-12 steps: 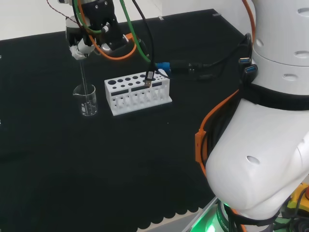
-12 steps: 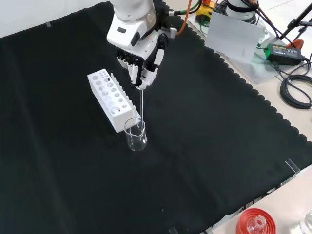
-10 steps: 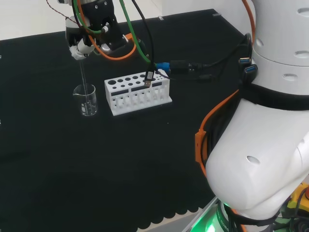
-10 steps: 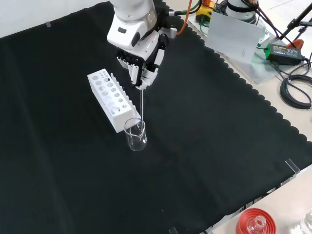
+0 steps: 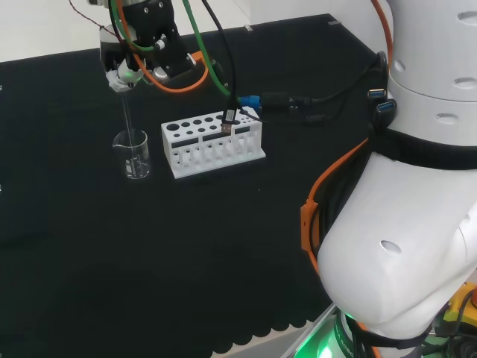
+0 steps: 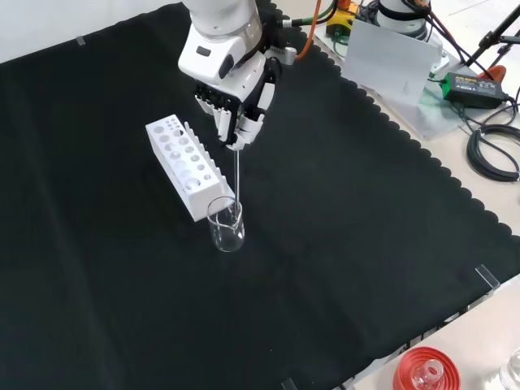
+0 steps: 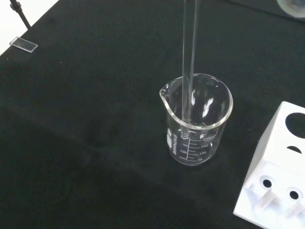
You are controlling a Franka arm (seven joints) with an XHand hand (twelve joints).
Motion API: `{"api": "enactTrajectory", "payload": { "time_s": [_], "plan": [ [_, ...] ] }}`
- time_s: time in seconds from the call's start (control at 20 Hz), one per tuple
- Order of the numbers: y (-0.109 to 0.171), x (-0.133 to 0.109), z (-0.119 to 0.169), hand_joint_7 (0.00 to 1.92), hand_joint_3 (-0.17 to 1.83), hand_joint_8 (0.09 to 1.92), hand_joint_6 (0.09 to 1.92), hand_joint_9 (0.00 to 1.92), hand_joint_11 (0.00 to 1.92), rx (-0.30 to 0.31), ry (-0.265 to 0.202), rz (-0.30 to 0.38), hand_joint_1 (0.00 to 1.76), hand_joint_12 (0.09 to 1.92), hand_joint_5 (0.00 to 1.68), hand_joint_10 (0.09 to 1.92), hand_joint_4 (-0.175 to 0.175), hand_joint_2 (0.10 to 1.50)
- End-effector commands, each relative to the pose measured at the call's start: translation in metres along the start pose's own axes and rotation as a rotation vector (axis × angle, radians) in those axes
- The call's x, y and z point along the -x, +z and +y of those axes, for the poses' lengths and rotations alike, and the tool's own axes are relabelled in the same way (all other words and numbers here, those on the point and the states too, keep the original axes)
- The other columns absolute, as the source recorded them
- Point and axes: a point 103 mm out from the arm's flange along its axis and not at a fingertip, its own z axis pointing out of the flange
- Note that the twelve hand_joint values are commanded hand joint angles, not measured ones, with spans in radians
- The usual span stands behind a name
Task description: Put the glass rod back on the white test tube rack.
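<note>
The hand (image 6: 240, 110) pinches the top of the glass rod (image 6: 236, 183), which hangs upright with its lower end inside the beaker (image 6: 226, 225), just beside the white test tube rack (image 6: 183, 162). The lift-out has not visibly begun; next the rod must clear the rim and shift over a rack hole.

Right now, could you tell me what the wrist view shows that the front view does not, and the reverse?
Wrist view alone: the glass rod's lower end sits inside the beaker, just below the rim, above its printed scale. Front view alone: the hand pinching the rod's top, the full length of the white test tube rack, and a red ribbed stand at the bench edge. Both: rod upright in the beaker, rack beside it.
</note>
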Motion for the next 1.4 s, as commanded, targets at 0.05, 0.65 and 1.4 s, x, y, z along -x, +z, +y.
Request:
{"api": "enactTrajectory", "payload": {
  "time_s": [0.05, 0.65, 1.4],
  "plan": [
    [-0.008, 0.004, 0.001, 1.56, -0.17, 0.58, 1.01, 1.80, 1.63, 0.008, 0.010, 0.018, 1.18, 0.58, 1.00, 0.28, -0.175, 1.19],
    [-0.067, 0.029, -0.027, 1.56, -0.17, 0.57, 1.01, 1.80, 1.63, 0.115, 0.053, 0.070, 1.18, 0.58, 1.00, 0.28, -0.175, 1.19],
    [-0.090, 0.105, -0.064, 1.56, -0.17, 0.57, 1.01, 1.80, 1.63, 0.164, 0.167, 0.116, 1.18, 0.58, 1.00, 0.27, -0.175, 1.19]
  ]
}}
